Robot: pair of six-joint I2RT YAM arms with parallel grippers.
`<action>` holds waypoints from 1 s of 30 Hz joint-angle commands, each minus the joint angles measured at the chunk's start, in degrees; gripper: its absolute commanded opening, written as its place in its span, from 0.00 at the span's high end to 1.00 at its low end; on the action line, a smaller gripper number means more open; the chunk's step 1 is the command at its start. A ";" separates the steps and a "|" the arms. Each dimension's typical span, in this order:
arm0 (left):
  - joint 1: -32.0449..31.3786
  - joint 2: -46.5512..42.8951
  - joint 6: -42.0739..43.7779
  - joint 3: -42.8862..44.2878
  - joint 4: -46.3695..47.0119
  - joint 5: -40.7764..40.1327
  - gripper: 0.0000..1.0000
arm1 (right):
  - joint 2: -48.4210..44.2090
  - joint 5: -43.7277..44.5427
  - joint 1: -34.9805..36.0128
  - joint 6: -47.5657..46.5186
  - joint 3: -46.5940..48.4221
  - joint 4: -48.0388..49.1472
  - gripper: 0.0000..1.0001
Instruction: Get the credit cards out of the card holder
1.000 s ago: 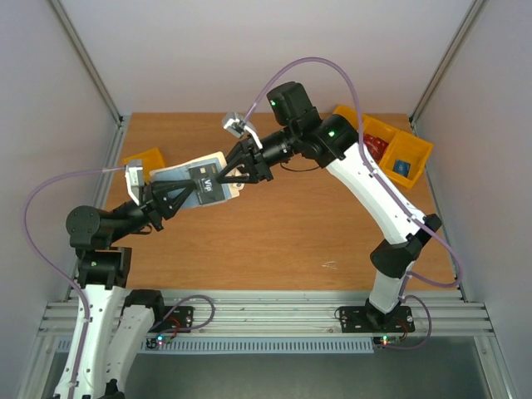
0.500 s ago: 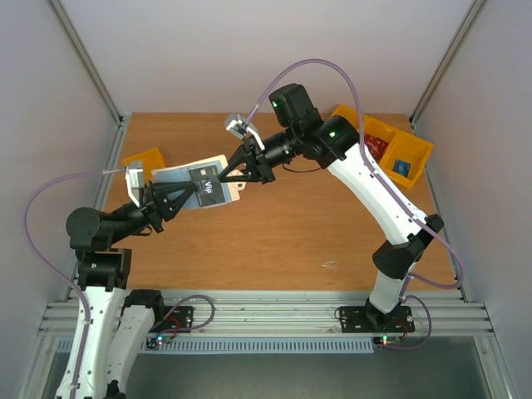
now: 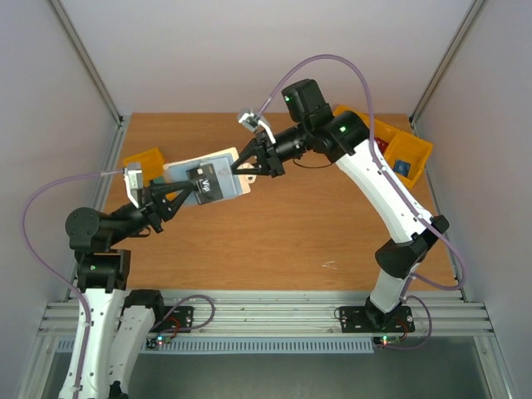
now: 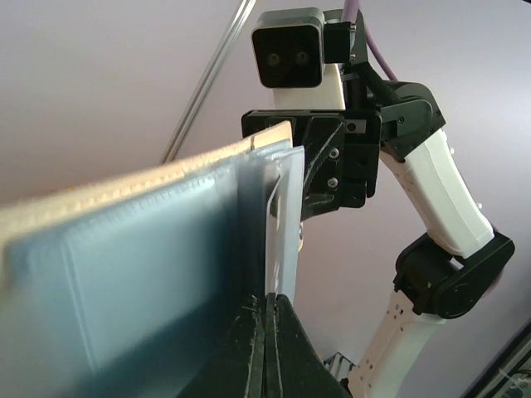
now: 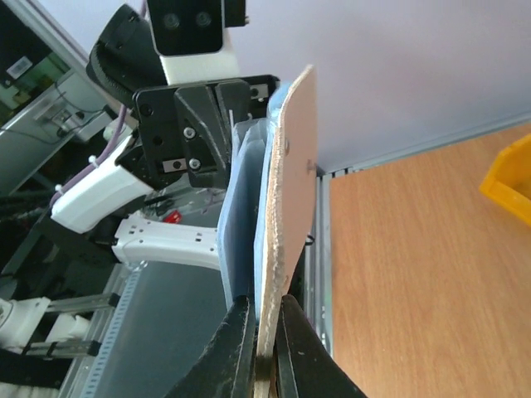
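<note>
Card holder (image 3: 184,172) is up off the table (image 3: 274,224), opened out and held by your right arm, toward the back-left.

Left gripper (image 3: 189,192): jaws pinched tight on the dark VIP card. In its wrist view the fingers (image 4: 278,348) meet beside a pale blue-grey pocket leaf.

Right gripper (image 3: 243,166): jaws clamped on the holder's edge. Its own wrist view puts them on the beige outer flap.

A dark card (image 3: 213,184) lettered VIP lies against the holder's inner face, in the left gripper's grip. You can't tell whether it sits in a pocket.

One yellow bin (image 3: 143,160) sits just behind the left grip, and a second yellow bin (image 3: 407,154) at the back-right corner.
</note>
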 commanded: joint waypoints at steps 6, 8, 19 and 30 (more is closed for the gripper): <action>0.67 -0.63 1.34 -0.12 -0.70 -0.79 1.00 | -2.45 -0.57 -0.96 0.90 -0.12 1.61 0.99; 0.68 -0.93 2.79 -0.11 -3.14 -2.60 1.00 | -2.25 0.66 -2.09 1.86 -0.26 2.15 0.99; 0.76 -3.10 11.58 0.12 -15.45 -14.67 1.00 | -3.00 4.14 -7.43 10.78 -8.38 6.96 0.99; 0.76 -3.28 10.27 -0.78 -11.65 -14.18 1.00 | 1.01 12.03 -5.96 24.25 -22.01 17.98 0.99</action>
